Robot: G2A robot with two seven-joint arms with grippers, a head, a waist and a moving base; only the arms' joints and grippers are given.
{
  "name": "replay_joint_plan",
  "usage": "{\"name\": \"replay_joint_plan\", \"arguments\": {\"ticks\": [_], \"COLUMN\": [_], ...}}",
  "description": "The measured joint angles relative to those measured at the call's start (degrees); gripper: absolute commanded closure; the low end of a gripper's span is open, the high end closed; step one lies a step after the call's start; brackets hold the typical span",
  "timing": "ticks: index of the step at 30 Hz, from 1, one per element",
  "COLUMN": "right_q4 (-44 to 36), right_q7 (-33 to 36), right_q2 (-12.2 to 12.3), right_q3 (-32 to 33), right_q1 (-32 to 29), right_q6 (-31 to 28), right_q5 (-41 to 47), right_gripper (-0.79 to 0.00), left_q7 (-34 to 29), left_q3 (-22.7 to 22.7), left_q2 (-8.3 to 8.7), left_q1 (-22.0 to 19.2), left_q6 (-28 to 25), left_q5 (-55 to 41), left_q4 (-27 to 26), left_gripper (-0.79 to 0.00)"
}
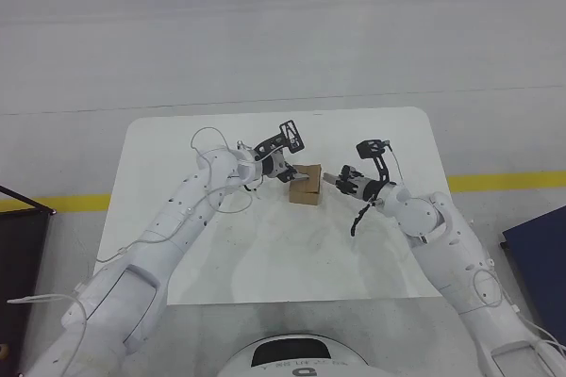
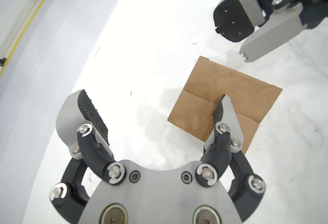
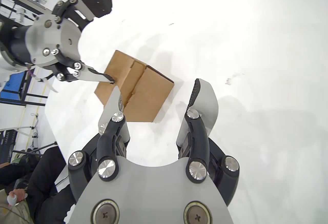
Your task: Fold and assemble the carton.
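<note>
A small brown carton (image 1: 306, 184) stands mid-table, its top flaps folded down along a seam. My left gripper (image 1: 293, 158) is open at the carton's left side; in the left wrist view one fingertip (image 2: 223, 107) rests on the carton (image 2: 230, 84) top while the other finger (image 2: 87, 109) hangs over bare table. My right gripper (image 1: 349, 163) is open just right of the carton. In the right wrist view its own gripper (image 3: 156, 96) has one finger in front of the carton (image 3: 146, 91). The left gripper (image 3: 103, 40) shows beyond, its lower tip on the box.
The white table (image 1: 264, 254) has free room all around the carton. Its far edge lies not far behind the grippers. A black rack (image 1: 5, 226) stands off the left side and a dark blue panel (image 1: 547, 245) off the right.
</note>
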Motion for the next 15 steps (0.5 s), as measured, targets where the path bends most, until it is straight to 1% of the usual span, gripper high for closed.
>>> {"name": "replay_joint_plan", "arguments": {"ticks": [4,10,14,15], "right_q4": [0.35,2.19,2.56,2.63], "right_q7": [1.68,2.66,2.88,2.99], "right_q2": [-0.17,-0.57,-0.65,-0.63], "right_q3": [-1.5,-3.67,-3.7,-3.43], "right_q1": [0.81,2.69,2.9,2.9], "right_q6": [-0.21,2.44,2.19,1.73], "right_q5": [-0.77,-3.02,-2.03,-1.21], "right_gripper": [-0.431,-0.366,-0.385,-0.425], "left_q7": [-0.07,0.05,0.2,0.26], "left_q3": [0.02,0.01,-0.04,-0.03], "left_q2": [-0.06,-0.12,-0.17,-0.19], "left_q1": [-0.06,-0.14,-0.15,-0.15], "left_q6": [-0.11,-0.63,-0.74,-0.78], "left_q5": [0.06,-0.02,-0.16,-0.17], "left_q4": [0.04,0.21,0.38,0.41], "left_gripper": [-0.785,-0.785,-0.785,-0.785]}}
